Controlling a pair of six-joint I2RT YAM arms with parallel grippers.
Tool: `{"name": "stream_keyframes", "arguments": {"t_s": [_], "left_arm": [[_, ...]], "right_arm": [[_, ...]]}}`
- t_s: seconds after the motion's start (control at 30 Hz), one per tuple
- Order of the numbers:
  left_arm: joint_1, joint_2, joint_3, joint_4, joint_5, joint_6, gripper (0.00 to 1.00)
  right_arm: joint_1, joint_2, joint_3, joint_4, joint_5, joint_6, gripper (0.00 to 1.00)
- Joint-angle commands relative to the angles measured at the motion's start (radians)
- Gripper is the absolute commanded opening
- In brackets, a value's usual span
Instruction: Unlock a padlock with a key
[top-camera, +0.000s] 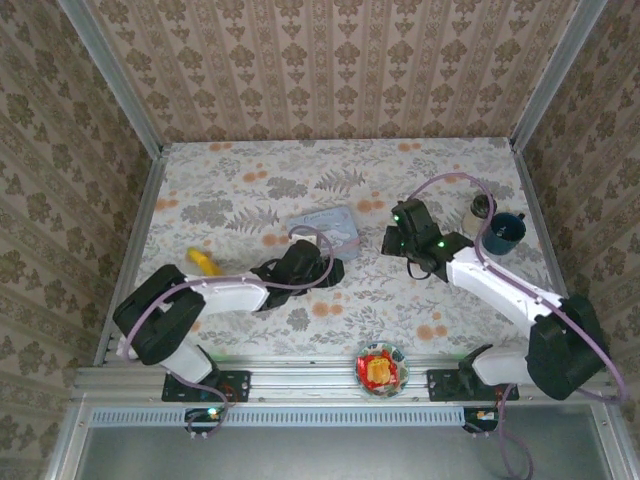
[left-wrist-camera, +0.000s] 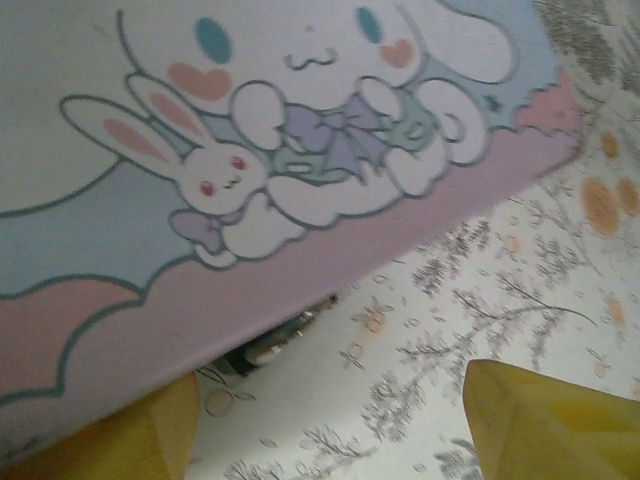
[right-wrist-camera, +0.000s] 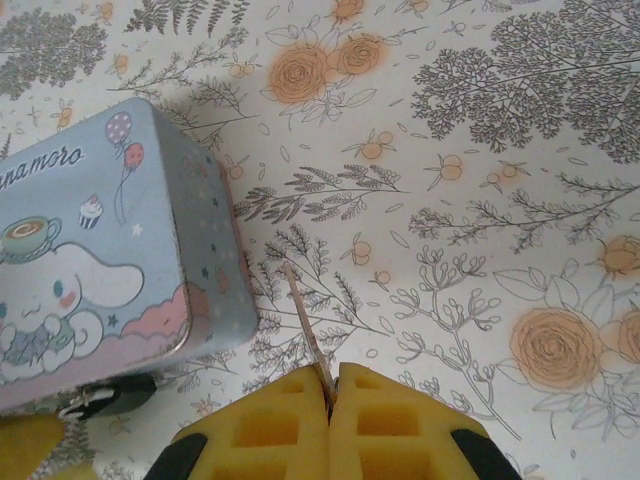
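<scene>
The padlock (left-wrist-camera: 268, 346), dark with a silvery shackle, lies on the table, half tucked under the near edge of the light blue cartoon tin (left-wrist-camera: 300, 150). My left gripper (left-wrist-camera: 330, 415) is open just in front of it, its yellow fingers (left-wrist-camera: 545, 420) wide apart with nothing between them. In the right wrist view the padlock (right-wrist-camera: 105, 394) pokes out at the tin's (right-wrist-camera: 90, 250) lower corner. My right gripper (right-wrist-camera: 333, 378) is shut on the key (right-wrist-camera: 306, 318), whose thin blade points forward past the tin's right side, above the cloth. From above, the left gripper (top-camera: 300, 264) and the right gripper (top-camera: 398, 238) flank the tin (top-camera: 330, 227).
A yellow object (top-camera: 205, 262) lies behind the left arm. A dark round-lidded jar (top-camera: 503, 233) and a mug (top-camera: 480, 210) stand at the right back. A bowl with red and yellow contents (top-camera: 382, 368) sits on the near rail. Patterned walls enclose the table.
</scene>
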Motion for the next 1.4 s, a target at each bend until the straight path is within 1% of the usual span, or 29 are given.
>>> {"name": "stream_keyframes", "arguments": {"t_s": [0.0,0.17,0.3,0.37,0.43,0.63,0.83,1.0,1.27,1.37], "left_arm": [[0.032,0.055,0.055,-0.017,-0.006,0.039,0.71],[0.04,0.11,0.135,-0.102,-0.073,0.073,0.71],[0.026,0.141,0.177,-0.185,-0.167,0.041,0.7],[0.015,0.157,0.189,-0.202,-0.209,0.026,0.68],[0.01,0.181,0.203,-0.196,-0.211,0.025,0.65],[-0.014,0.247,0.27,-0.239,-0.238,0.049,0.65],[-0.037,0.292,0.353,-0.352,-0.328,0.06,0.64],[-0.049,0.328,0.415,-0.436,-0.383,0.072,0.62],[-0.053,0.347,0.445,-0.459,-0.433,0.094,0.59],[-0.051,0.353,0.452,-0.444,-0.434,0.105,0.57]], "right_arm": [[0.005,-0.058,-0.028,-0.015,0.012,0.029,0.0],[0.005,-0.123,-0.056,-0.007,0.003,0.024,0.0],[0.005,-0.16,-0.074,-0.007,0.003,0.023,0.0],[0.005,-0.172,-0.081,-0.003,0.001,0.02,0.0],[0.005,-0.178,-0.084,0.0,-0.001,0.016,0.0],[0.005,-0.183,-0.084,0.0,-0.011,0.004,0.0],[0.005,-0.195,-0.107,0.019,-0.026,0.01,0.0],[0.005,-0.2,-0.11,0.02,-0.027,0.003,0.0],[0.005,-0.2,-0.115,0.03,-0.031,-0.007,0.0],[0.005,-0.2,-0.121,0.036,-0.032,-0.007,0.0]]}}
